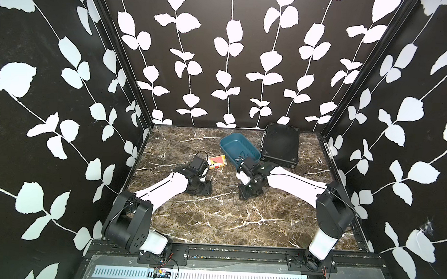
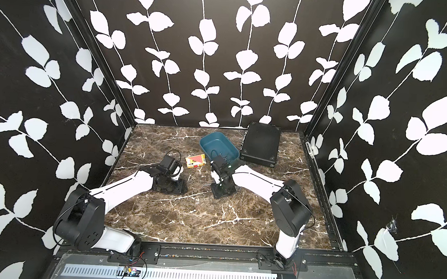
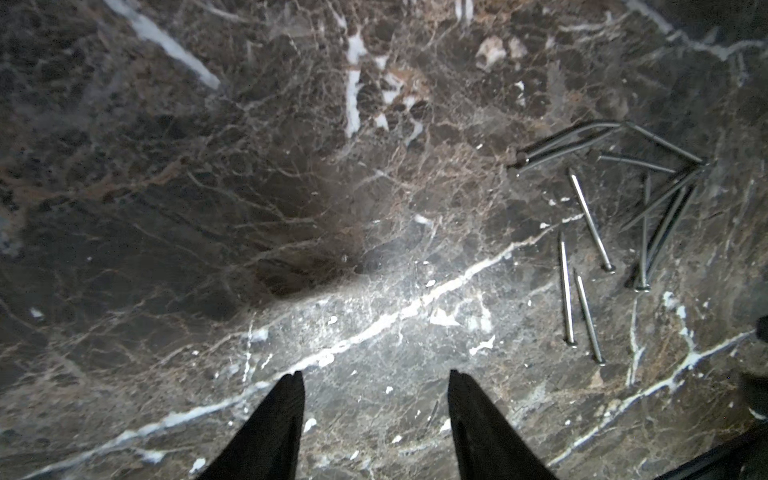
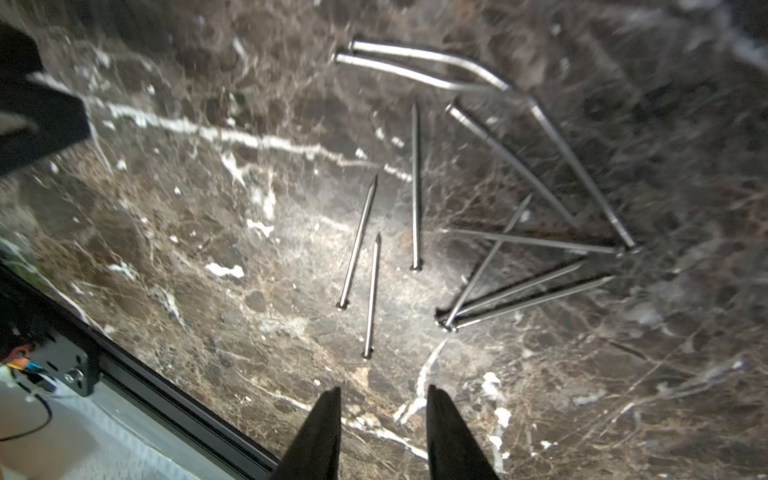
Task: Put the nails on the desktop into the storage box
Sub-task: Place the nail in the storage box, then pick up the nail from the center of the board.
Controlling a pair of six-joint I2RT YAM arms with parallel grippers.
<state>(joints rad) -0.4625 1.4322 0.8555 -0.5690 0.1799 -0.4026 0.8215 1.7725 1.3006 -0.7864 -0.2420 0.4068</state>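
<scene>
Both top views look from high at the front, down toward the back wall (image 1: pixel 246 68), taking in the whole tabletop (image 1: pixel 213 222) from afar. The wrist views face down close above it, past the left pincer (image 3: pixel 376 376) and the right pincer (image 4: pixel 383 390) — and share the nails (image 3: pixel 590 221).

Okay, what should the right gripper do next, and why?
Probably lower the right gripper onto the nearest nail and close. Its jaws stand open and empty above the desktop, with loose nails lying just ahead of them, and the box holds only a few.
</scene>
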